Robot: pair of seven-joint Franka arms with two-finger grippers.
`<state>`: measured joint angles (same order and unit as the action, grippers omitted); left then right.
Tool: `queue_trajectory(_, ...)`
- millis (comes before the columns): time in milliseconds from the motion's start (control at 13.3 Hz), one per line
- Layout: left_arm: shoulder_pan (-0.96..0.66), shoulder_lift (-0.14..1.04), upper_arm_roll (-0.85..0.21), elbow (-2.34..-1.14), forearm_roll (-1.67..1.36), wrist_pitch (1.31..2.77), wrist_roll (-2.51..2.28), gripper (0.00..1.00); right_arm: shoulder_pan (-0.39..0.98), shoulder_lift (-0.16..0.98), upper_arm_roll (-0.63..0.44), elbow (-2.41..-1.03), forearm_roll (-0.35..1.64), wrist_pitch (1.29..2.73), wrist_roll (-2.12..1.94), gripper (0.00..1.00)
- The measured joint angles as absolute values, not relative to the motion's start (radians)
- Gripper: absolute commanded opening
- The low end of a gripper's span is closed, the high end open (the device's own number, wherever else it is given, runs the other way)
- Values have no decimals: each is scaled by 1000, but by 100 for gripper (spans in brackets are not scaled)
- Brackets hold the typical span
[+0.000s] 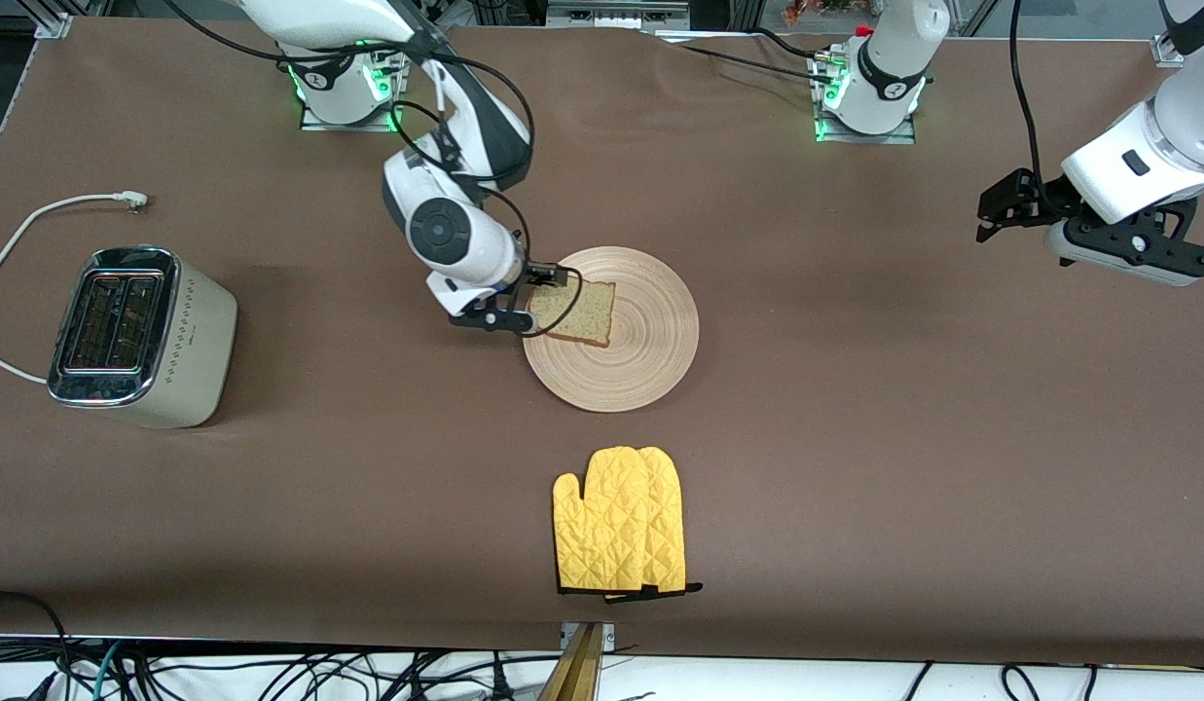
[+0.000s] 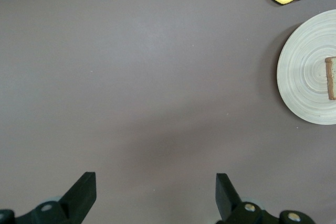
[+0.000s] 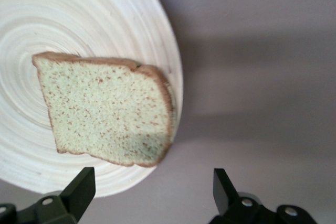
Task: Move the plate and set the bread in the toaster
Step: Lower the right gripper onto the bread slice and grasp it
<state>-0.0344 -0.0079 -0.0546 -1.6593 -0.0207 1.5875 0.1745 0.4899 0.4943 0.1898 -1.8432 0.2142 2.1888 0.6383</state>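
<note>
The right pincer (image 1: 535, 300), fingers apart, hovers at the round beige wooden plate's (image 1: 650, 365) rim beside the speckled brown bread slice (image 1: 577, 312); the left pincer (image 1: 996, 209) waits, fingers apart, over the bench's end.

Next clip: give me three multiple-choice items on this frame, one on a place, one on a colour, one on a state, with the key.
1. Where is the bread?
A. in the toaster
B. on the plate
C. on the mitt

2. What colour is the mitt?
A. yellow
B. red
C. blue

3. How is the right tool?
A. shut on the bread
B. shut, empty
C. open at the bread's edge

Key: B, the slice lies on the plate; A, the quilted mitt is yellow; C, its fingers stand apart with nothing between.
</note>
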Motion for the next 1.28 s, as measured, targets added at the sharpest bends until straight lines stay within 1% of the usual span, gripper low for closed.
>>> queue_trajectory(150, -37, -8, -55, -1658, -18, 1585, 158, 100, 498, 521, 189, -1842, 214, 2213, 649, 99)
queue_trajectory(225, -40, -8, -58, -1654, -16, 1585, 140, 100, 497, 524, 184, -1841, 214, 2214, 649, 99)
queue_trajectory(375, -41, -8, -66, -1649, -15, 1585, 121, 100, 492, 524, 177, -1837, 214, 2214, 647, 95)
queue_trajectory(526, -42, -8, -68, -1648, -15, 1584, 118, 100, 490, 526, 168, -1837, 214, 2213, 646, 95)
queue_trajectory(601, -42, -8, -68, -1648, -15, 1584, 117, 100, 489, 528, 164, -1837, 213, 2213, 644, 87)
queue_trajectory(826, -42, -8, -69, -1647, -15, 1577, 115, 100, 489, 533, 156, -1837, 213, 2213, 626, 76)
queue_trajectory(901, -42, -8, -69, -1647, -15, 1573, 114, 100, 489, 536, 155, -1837, 213, 2213, 624, 75)
queue_trajectory(976, -42, -8, -69, -1647, -15, 1569, 112, 100, 489, 540, 155, -1837, 213, 2213, 623, 69)
queue_trajectory(1051, -42, -8, -70, -1647, -15, 1568, 111, 100, 489, 545, 155, -1837, 213, 2213, 622, 68)
queue_trajectory(1126, -42, -8, -70, -1647, -15, 1566, 109, 100, 489, 547, 155, -1837, 213, 2213, 622, 65)
queue_trajectory(1201, -42, -8, -70, -1647, -15, 1565, 109, 100, 489, 548, 155, -1837, 213, 2214, 622, 60)
queue_trajectory(1276, -42, -8, -71, -1647, -15, 1565, 108, 100, 489, 549, 155, -1837, 213, 2214, 622, 53)
